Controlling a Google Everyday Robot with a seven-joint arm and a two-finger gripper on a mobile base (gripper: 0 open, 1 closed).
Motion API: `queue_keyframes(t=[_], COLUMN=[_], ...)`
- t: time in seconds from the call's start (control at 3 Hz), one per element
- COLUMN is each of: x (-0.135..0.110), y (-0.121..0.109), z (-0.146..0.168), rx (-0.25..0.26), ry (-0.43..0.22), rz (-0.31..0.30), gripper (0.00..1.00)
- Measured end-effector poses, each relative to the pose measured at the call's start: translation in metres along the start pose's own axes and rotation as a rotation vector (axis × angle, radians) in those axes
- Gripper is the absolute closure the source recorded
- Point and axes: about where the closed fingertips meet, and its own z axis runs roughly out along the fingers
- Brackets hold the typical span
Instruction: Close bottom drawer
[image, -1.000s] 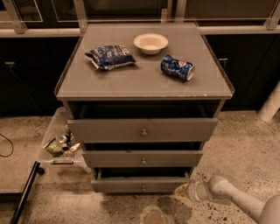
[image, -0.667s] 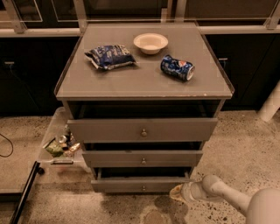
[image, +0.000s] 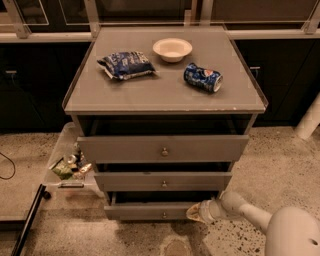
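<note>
The grey wooden cabinet (image: 165, 95) has three drawers, all pulled out a little. The bottom drawer (image: 150, 211) is the lowest and narrowest front, with a small round knob (image: 164, 215); it stands slightly open. My gripper (image: 196, 212) is low at the right end of that drawer front, touching or nearly touching it. My white arm (image: 250, 214) runs from the lower right corner to it.
On the cabinet top lie a blue chip bag (image: 125, 65), a white bowl (image: 172, 49) and a crushed blue can (image: 202, 77). A clear bin (image: 67, 162) with small items sits on the floor at the left. A white post (image: 310, 120) stands at the right.
My gripper has moved left along the floor, closer to the knob on the bottom drawer front. The drawer front looks about where it was.
</note>
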Motion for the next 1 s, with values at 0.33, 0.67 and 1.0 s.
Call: queue_keyframes(t=[0.33,0.67,1.0], x=[0.0001,0.0001,0.0001], y=[-0.0006,-0.0006,-0.0006], z=[0.0000,0.0000,0.0001], rx=[0.001,0.001,0.001], ry=[0.000,0.000,0.000], rz=[0.000,0.000,0.000], gripper=[0.81,0.59,0.34])
